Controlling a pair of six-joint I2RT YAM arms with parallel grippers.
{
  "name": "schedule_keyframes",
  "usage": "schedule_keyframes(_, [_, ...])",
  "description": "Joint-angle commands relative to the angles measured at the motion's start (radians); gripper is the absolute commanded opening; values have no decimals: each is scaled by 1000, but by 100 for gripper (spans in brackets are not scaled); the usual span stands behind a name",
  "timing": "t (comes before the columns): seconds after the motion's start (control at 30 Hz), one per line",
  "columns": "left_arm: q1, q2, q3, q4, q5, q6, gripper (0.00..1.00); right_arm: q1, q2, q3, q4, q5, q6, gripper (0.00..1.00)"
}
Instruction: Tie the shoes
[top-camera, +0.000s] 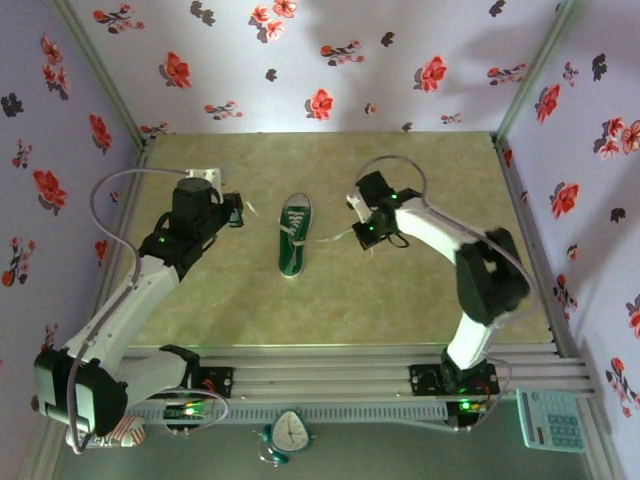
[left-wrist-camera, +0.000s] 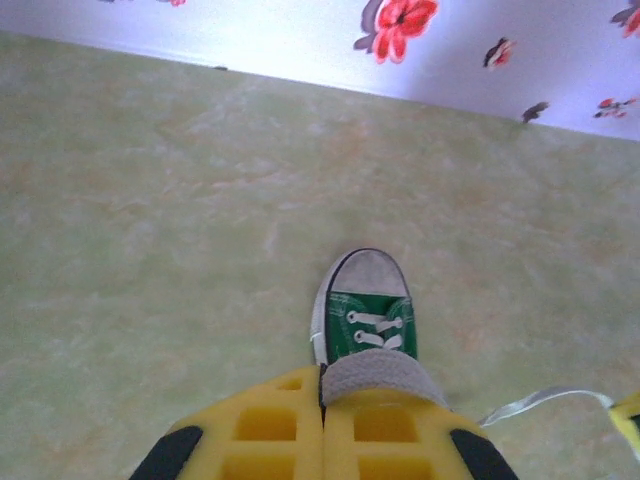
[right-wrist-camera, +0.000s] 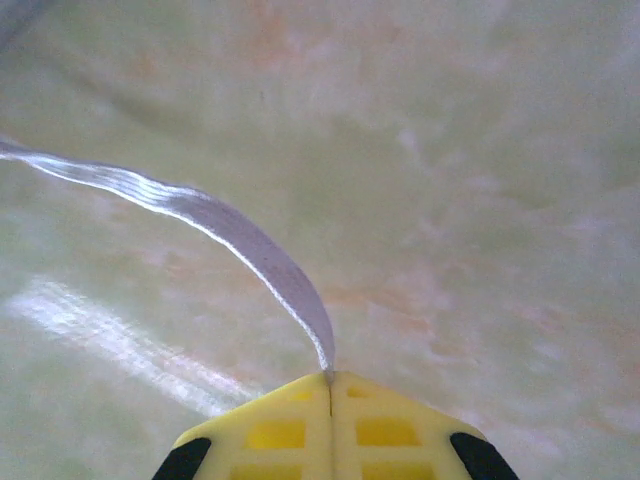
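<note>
The green sneaker (top-camera: 292, 240) lies at the worktop (top-camera: 400, 300) centre. The left fingers (left-wrist-camera: 322, 385), at its 10 o'clock, are clamped on the left lace (left-wrist-camera: 385, 378). The right fingers (right-wrist-camera: 330, 385), at 3 o'clock, are clamped on the right lace (right-wrist-camera: 250, 245). Overpulling could slip a lace free or drag the sneaker.

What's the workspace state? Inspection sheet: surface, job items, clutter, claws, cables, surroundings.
Surface: green marbled tabletop, some glare.
Job's things: green sneaker mid-table, no knot seen; one white lace stretched out to the right, a lace end drawn to the left.
Clutter: alarm clock and calculator on the near ledge.
Claws: left claw shut on the lace end; right claw shut on the white lace.
Cables: grey cable loop on each arm, apart from the sneaker.
Surroundings: floral walls on three sides.
</note>
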Motion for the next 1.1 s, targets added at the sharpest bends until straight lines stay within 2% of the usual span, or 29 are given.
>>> schedule_keyframes(0.0, [3, -40, -4, 39, 39, 6, 0, -1, -148, -27, 71, 8, 70, 0])
schedule_keyframes(0.17, [3, -58, 23, 27, 40, 16, 0, 3, -305, -47, 118, -64, 122, 0])
schedule_keyframes(0.33, [3, -61, 54, 12, 46, 25, 0, 9, -373, -14, 107, -137, 139, 0])
schedule_keyframes(0.57, [2, -70, 103, -8, 52, 29, 0, 14, -478, -5, 154, -179, 174, 0])
schedule_keyframes(0.8, [0, -85, 132, -20, 62, 34, 0, 14, -545, 14, 156, -96, 183, 0])
schedule_keyframes(1.07, [-31, -87, 91, -7, 84, 9, 0, 14, -578, -26, 135, -38, 191, 0])
